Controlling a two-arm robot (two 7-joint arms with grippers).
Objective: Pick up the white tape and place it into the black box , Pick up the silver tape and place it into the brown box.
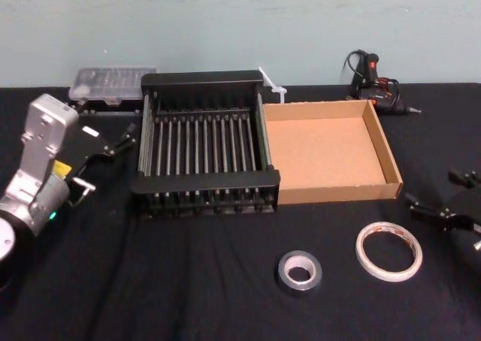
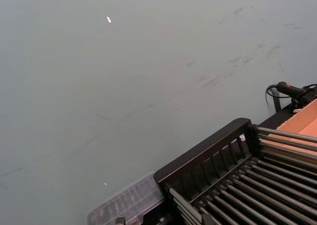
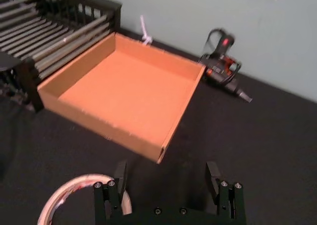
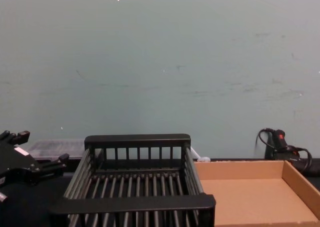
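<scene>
At the left edge of the head view, the left arm (image 1: 37,168) is silver-grey metal with boxy and cylindrical segments, a small green light and a black gripper (image 1: 113,142). The right gripper (image 3: 168,185) is black, with two flat fingers (image 3: 120,173) and small silver screws.

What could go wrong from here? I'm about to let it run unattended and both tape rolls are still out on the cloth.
1. The white roll of tape with red-orange marks lies nearest the open right gripper, yet belongs in the black slatted crate, past the tan cardboard tray; it may be dropped in the tray.
2. The dark grey-silver tape roll lies close beside it, inviting a mix-up.
3. Both lie flat, so a grasp may slip.
</scene>
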